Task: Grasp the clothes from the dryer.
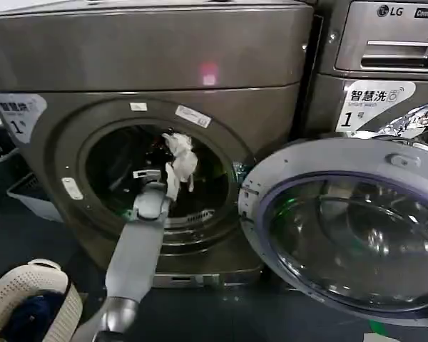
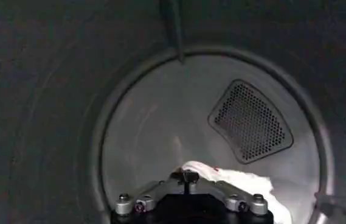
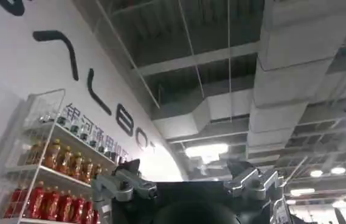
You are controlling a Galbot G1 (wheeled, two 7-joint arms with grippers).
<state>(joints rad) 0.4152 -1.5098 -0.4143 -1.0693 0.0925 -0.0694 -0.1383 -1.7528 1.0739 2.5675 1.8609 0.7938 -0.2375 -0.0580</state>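
Nearest in the head view, a white perforated basket (image 1: 28, 296) holding a dark blue bundle (image 1: 30, 313) is seen at the lower left, beside the base of the left arm. To the right, the silver-rimmed glass door (image 1: 349, 228) of the dryer (image 1: 150, 64) is swung wide open. The left arm is stretched up from the lower edge into the round porthole (image 1: 160, 178), and the left gripper (image 1: 165, 148) is placed inside its middle. A white cloth (image 1: 180, 162) is pinched in its closed-together fingers and is left hanging from them within the opening, clear of the drum floor. In the left wrist view, the same cloth (image 2: 239, 182) is seen just past the left gripper (image 2: 190, 178), with the drum's back wall and a perforated vent (image 2: 250, 122) lying farther in. A second machine with an LG panel (image 1: 392, 39) stands at the far right. The right gripper (image 3: 188, 182) is raised and pointed toward the ceiling, its fingers (image 3: 121, 182) spread apart and holding nothing, with a shelf of bottles (image 3: 57, 182) seen beyond it.
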